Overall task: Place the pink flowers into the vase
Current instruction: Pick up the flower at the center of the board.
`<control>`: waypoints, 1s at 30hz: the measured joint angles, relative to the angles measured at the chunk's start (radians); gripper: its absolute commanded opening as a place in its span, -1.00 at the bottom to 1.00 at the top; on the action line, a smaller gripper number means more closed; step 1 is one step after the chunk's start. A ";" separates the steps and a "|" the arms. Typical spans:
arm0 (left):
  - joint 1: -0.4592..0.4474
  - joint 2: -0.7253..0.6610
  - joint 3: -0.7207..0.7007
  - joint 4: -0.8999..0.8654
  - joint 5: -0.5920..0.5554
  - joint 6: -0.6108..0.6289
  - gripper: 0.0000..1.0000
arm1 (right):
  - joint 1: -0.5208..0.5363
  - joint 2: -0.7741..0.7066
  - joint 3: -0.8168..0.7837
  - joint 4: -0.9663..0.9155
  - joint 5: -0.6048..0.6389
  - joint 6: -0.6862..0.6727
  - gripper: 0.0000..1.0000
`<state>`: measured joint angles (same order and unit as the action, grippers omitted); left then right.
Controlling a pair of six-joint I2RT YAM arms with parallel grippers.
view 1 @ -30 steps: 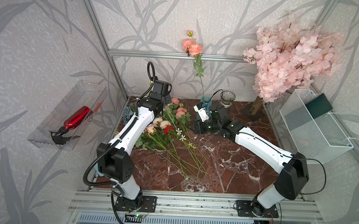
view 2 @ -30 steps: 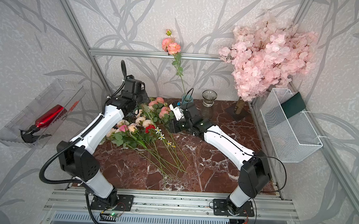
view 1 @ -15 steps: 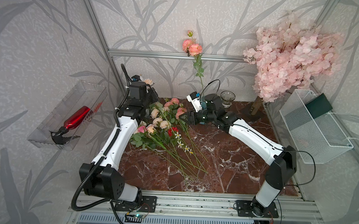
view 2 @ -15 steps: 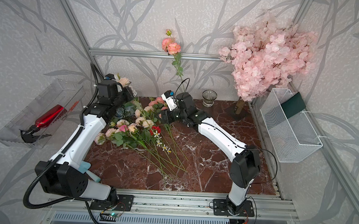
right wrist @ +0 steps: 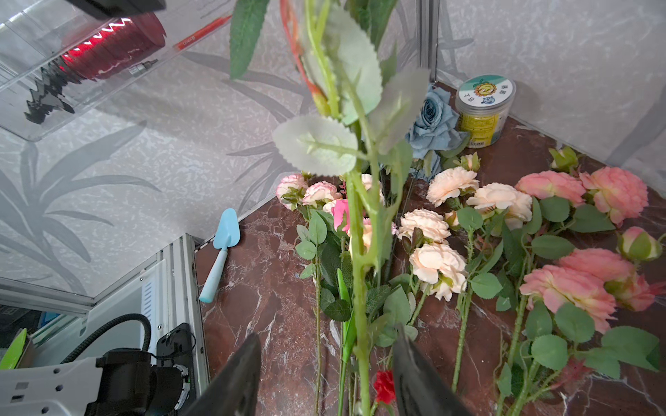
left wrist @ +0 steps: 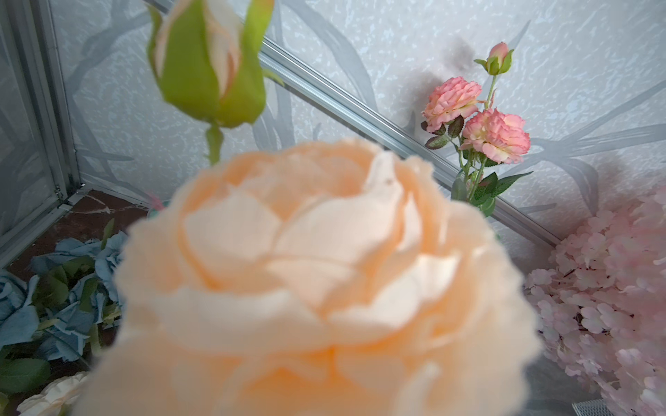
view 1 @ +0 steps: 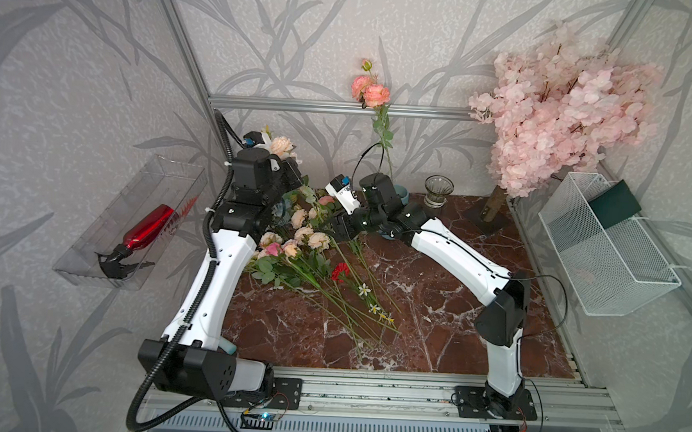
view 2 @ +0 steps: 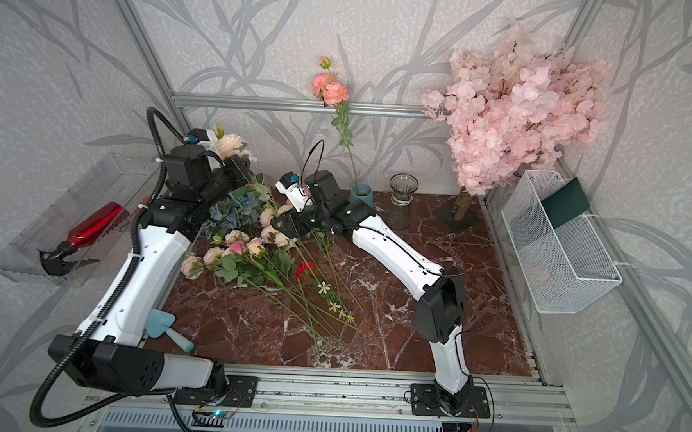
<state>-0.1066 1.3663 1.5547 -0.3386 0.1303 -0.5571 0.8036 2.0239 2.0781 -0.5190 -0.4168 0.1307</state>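
My left gripper (view 1: pixel 296 171) is raised at the back left, shut on the stem of one spray of the pink flowers. Its peach head (view 1: pixel 281 145) and a green bud (left wrist: pixel 209 61) fill the left wrist view and hide the jaws. That spray's green stem (right wrist: pixel 360 281) hangs down between the fingers of my open right gripper (right wrist: pixel 328 333), which does not touch it. More pink flowers (view 1: pixel 294 238) lie heaped on the marble table (view 1: pixel 432 319). The blue vase (view 2: pixel 362 191) stands at the back with one pink spray (view 2: pixel 330 89) upright in it.
A glass vase (view 1: pixel 438 189) and a pale-pink blossom tree (view 1: pixel 557 114) stand at the back right. A white wire basket (view 1: pixel 602 255) hangs on the right wall. A red carnation (view 1: pixel 339 270), blue roses (right wrist: pixel 432 122), a jar (right wrist: pixel 483 108) and a blue trowel (right wrist: pixel 221 252) are also on the table.
My left arm has swung up and back to the left, lifting the peach-headed spray off the heap. My right gripper has moved left across the table to the hanging stem.
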 measured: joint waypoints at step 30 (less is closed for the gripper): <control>-0.016 -0.003 -0.007 -0.037 0.016 0.011 0.43 | 0.046 0.079 0.025 -0.035 0.196 -0.103 -1.00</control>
<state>-0.1223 1.3628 1.5478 -0.3759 0.1463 -0.5461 0.8497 2.1029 2.1033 -0.5545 -0.2211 0.0280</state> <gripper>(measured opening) 0.642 0.071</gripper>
